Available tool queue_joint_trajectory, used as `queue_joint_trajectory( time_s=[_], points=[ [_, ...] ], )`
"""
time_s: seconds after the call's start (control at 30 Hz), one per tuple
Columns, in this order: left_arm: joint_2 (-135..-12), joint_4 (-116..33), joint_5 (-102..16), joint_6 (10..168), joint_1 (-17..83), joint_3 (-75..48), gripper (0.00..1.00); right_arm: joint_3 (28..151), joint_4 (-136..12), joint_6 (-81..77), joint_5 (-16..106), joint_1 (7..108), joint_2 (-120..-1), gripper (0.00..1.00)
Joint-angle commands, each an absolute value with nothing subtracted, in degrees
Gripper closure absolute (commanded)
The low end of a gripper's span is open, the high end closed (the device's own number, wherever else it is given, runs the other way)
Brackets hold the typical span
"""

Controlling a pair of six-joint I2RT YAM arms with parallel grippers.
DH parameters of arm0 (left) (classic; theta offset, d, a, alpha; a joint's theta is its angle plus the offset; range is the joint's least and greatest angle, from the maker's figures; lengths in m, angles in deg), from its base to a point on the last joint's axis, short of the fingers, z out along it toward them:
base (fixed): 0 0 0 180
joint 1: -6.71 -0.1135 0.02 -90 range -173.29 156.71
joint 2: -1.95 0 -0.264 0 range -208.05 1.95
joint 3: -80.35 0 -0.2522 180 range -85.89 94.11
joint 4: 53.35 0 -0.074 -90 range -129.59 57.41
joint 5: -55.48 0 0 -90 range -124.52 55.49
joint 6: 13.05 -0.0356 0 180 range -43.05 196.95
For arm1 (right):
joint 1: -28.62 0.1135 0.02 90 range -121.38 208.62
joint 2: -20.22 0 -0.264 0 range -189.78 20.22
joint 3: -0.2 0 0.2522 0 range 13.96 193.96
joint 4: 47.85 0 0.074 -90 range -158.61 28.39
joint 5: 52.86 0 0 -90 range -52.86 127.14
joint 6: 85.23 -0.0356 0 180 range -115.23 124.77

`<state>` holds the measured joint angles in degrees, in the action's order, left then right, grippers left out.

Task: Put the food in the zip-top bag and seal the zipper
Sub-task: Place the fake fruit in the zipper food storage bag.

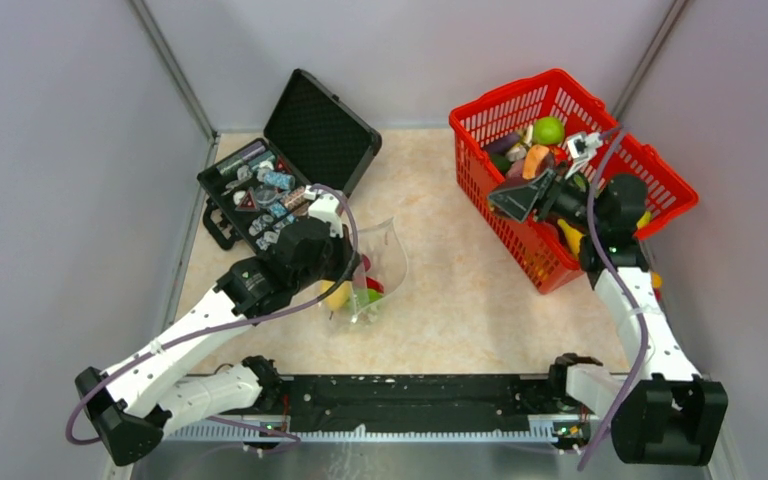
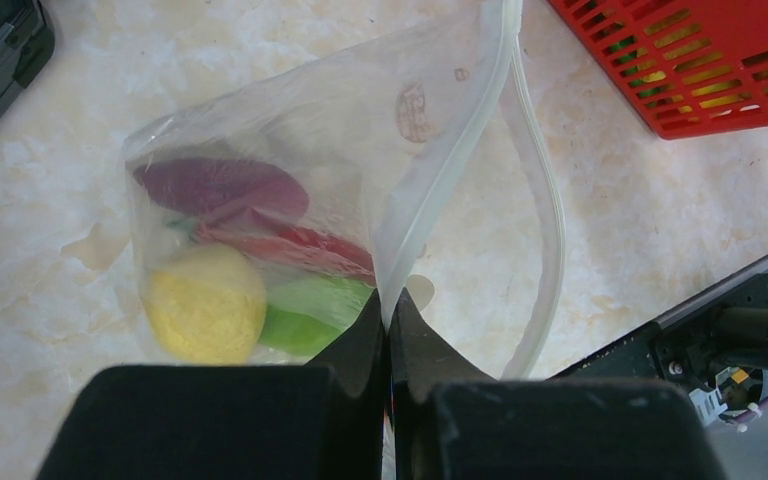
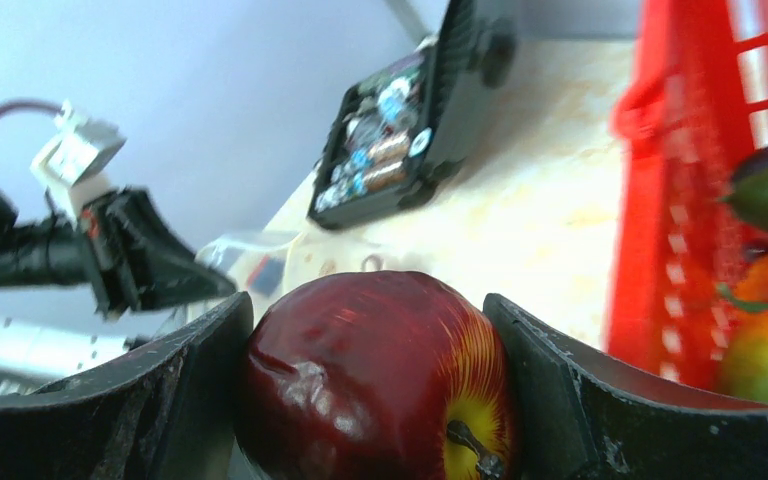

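Note:
The clear zip-top bag is held up by its rim with its mouth open. In the left wrist view the bag holds a purple piece, a red piece, a yellow fruit and a green piece. My left gripper is shut on one side of the whitish zipper strip; the other side bows away. My right gripper is shut on a dark red apple. It hovers at the red basket's left wall.
The red mesh basket at the back right holds several more toy fruits and vegetables. An open black case of small metal parts stands at the back left, close behind my left arm. A black rail runs along the near edge.

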<state>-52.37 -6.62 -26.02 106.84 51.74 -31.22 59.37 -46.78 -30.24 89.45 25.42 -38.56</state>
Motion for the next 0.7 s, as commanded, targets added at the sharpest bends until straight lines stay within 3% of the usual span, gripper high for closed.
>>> queue_joint_trajectory(
  time_s=[0.0, 0.2, 0.67],
  points=[
    [-52.7, -9.5, -26.4, 106.7, 51.7, -31.0, 1.00, 62.0, -48.3, -25.3, 94.8, 31.2, -37.6, 0.83],
    [-52.6, -9.5, -26.2, 106.7, 51.7, -31.0, 1.00, 64.1, -54.2, -19.6, 92.7, 40.2, -37.5, 0.83],
    [-52.3, -10.6, -30.9, 106.8, 51.7, -29.4, 1.00, 67.4, -62.1, 0.1, 63.1, 69.4, -38.9, 0.82]
  ],
)
